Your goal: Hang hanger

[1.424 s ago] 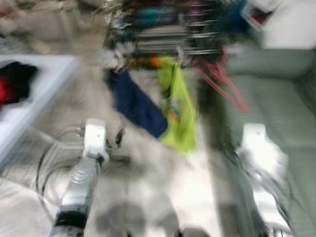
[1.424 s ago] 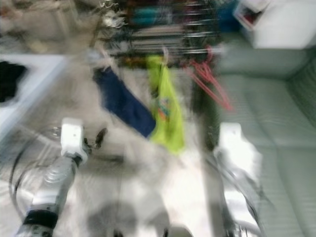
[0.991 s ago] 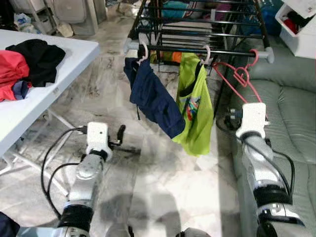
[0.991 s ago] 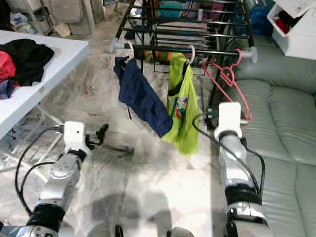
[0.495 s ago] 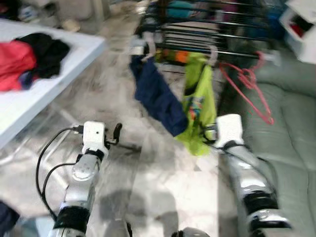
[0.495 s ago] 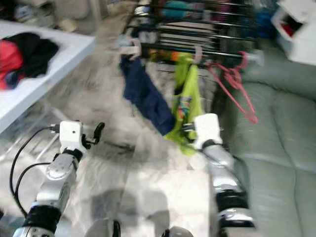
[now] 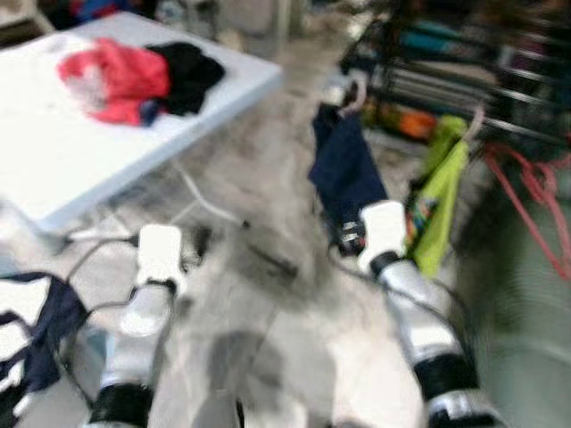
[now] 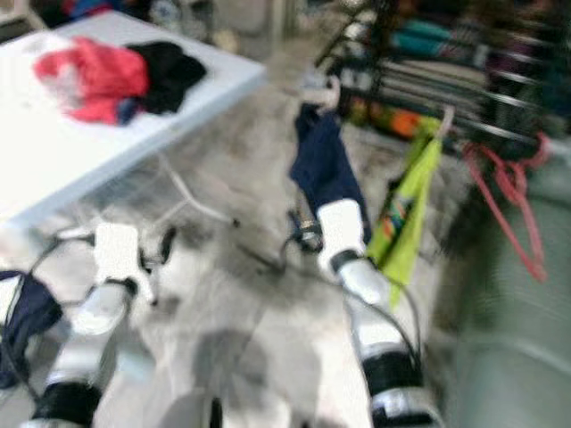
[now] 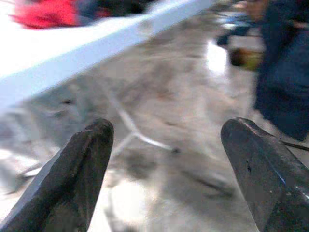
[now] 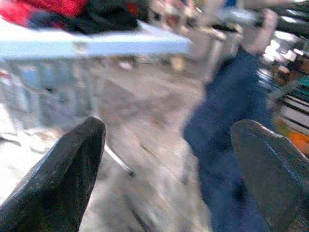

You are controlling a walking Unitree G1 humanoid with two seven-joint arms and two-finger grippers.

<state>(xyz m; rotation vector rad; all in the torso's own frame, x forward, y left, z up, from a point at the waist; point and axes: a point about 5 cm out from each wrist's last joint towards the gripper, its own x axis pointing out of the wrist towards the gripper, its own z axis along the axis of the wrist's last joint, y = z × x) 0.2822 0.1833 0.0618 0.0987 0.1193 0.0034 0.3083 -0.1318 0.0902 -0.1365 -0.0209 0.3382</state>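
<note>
A black drying rack point(image 7: 464, 71) stands at the back right. From its front bar hang a navy garment point(image 7: 346, 174) and a lime green garment point(image 7: 439, 192), each on a pale hanger. Bare red hangers point(image 7: 533, 192) hang on the same bar further right. My left gripper point(image 9: 167, 126) is open and empty, high over the floor near the white table point(image 7: 80, 169). My right gripper point(image 10: 169, 125) is also open and empty, just in front of the navy garment point(image 10: 231, 116). The picture is blurred.
A heap of red clothes point(image 7: 116, 76) and black clothes point(image 7: 187, 67) lies on the white table at the left. A dark blue and white cloth point(image 7: 40, 330) is at the lower left. A grey-green sofa point(image 7: 526, 312) is on the right. Marble floor lies between.
The camera has swung left, so the table shows larger and the rack sits further right. My right arm has come in toward the centre, before the navy garment. Both grippers stay open.
</note>
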